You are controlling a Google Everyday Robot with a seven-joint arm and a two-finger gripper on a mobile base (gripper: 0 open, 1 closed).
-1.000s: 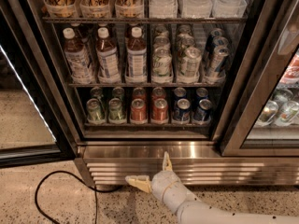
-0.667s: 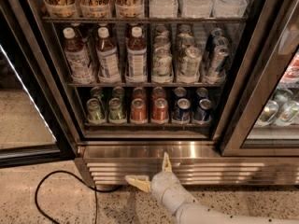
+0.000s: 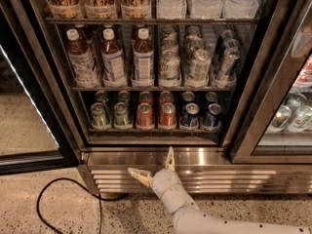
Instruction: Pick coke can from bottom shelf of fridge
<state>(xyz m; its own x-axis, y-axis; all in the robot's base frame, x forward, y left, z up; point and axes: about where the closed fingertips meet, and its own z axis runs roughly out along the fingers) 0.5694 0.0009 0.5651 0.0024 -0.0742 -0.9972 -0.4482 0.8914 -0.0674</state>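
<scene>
The fridge [image 3: 253,106] stands open in front of me. Its bottom shelf [image 3: 153,129] holds short cans in rows: green on the left, red in the middle, blue on the right. The coke cans [image 3: 156,116] are the red ones, two at the front side by side with more behind. My gripper [image 3: 152,165] is low, in front of the shiny louvred base [image 3: 234,172], below the red cans and outside the fridge. Its two pale fingers are spread wide apart and hold nothing.
The shelf above holds brown drink bottles [image 3: 112,57] on the left and taller cans [image 3: 197,62] on the right. A black cable [image 3: 53,199] loops on the speckled floor at lower left. A glass door [image 3: 24,106] stands open on the left; another cooler [image 3: 292,111] is on the right.
The gripper has moved a little closer to the fridge and turned slightly; it stays open in front of the louvred base. Nothing in the fridge has moved.
</scene>
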